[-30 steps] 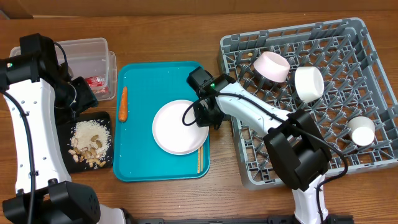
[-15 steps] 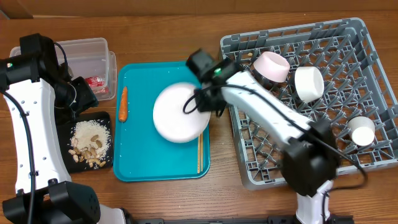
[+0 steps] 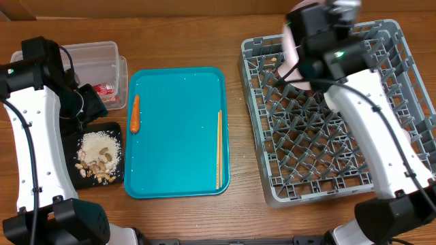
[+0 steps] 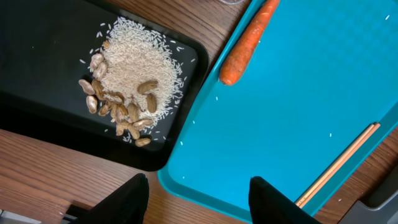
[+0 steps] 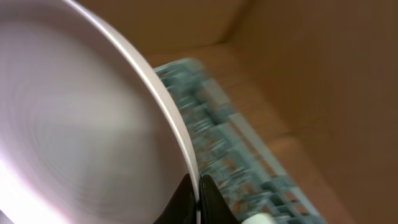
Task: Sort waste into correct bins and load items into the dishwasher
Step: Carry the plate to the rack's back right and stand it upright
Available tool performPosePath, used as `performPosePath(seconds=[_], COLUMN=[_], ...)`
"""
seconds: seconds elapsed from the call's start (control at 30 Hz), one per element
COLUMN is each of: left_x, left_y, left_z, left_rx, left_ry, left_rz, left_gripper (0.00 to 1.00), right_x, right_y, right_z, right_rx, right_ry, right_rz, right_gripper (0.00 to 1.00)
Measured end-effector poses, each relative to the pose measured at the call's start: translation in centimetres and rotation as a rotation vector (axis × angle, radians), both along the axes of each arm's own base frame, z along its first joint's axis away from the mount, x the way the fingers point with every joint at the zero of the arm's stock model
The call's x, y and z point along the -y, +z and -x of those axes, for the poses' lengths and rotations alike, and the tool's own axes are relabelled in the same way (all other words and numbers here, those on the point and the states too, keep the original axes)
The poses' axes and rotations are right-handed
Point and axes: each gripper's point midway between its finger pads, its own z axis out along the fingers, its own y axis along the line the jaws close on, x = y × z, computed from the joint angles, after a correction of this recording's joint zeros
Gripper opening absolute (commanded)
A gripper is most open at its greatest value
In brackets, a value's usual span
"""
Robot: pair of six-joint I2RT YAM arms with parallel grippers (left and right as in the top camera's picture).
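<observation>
White plate (image 5: pixel 81 118) fills the frame's left, its rim clamped by the right gripper (image 5: pixel 198 193); the left gripper (image 4: pixel 199 186) holds its jaws apart.

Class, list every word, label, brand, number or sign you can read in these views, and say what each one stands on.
No text can be read in any view.
The red wrapper in the clear tub: any print is too small to read.
The plate in the right wrist view: motion-blurred, no marking shows.
</observation>
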Motion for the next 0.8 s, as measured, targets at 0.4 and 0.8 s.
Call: performPosePath(seconds=[0.4,0.8], left_x=[0.0,-0.1], left_y=[0.0,0.1], left_z=[-0.1,-0.4], left_rx=[0.004,0.016], left_ry=[0.000,0.000], left_rz=[-0.002,-0.005], left_gripper=[0.54,0.56], right_x=[15.5,14.9], right_y=[-0.2,-11.6], right_z=[1.9,2.2], right_rx=[0.086,-0.137], right_ry=[-0.489,-0.448], right_rz=[0.149,0.117], right_gripper=[0.04,0.04])
